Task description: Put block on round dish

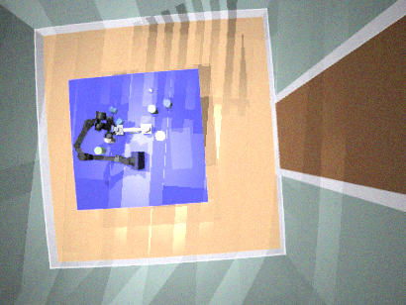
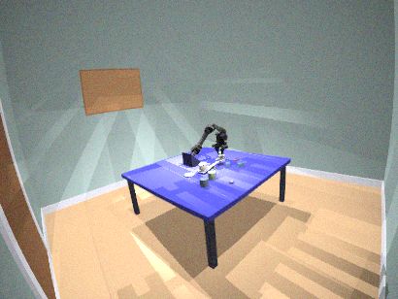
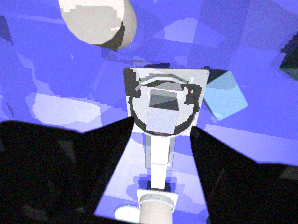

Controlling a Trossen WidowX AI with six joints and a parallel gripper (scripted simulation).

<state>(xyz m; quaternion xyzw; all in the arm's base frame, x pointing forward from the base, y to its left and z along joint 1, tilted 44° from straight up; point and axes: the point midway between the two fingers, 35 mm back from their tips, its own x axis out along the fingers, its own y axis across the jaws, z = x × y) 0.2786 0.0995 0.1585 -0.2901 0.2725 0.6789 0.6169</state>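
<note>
The balance [image 1: 131, 130] [image 3: 160, 155] lies flat. At its near end, a pale block [image 3: 162, 117] sits uncovered inside the round rim of the square pan. One off-white cup [image 3: 95, 22] [image 1: 109, 140] stands on the table beside that end, off the balance. The other cup [image 1: 147, 128] [image 2: 203, 166] [image 3: 156, 214] stands on the far end. The white round dish [image 1: 160, 136] [image 2: 188, 175] [image 3: 127, 212] lies just beyond that end, with nothing on it. My gripper [image 3: 161, 125] is open and empty, pointing down over the near pan, its fingers on either side of the block.
A light blue cube [image 3: 225, 96] [image 1: 119, 121] sits close beside the near pan, another blue cube [image 1: 113, 110] farther off. A greenish object [image 1: 99, 151] stands near the arm. A pale green cylinder [image 1: 152, 109] [image 2: 212, 176], a blue-grey cylinder [image 1: 167, 103] [image 2: 204, 182] and a small ball [image 1: 151, 90] [image 2: 231, 182] stand aside.
</note>
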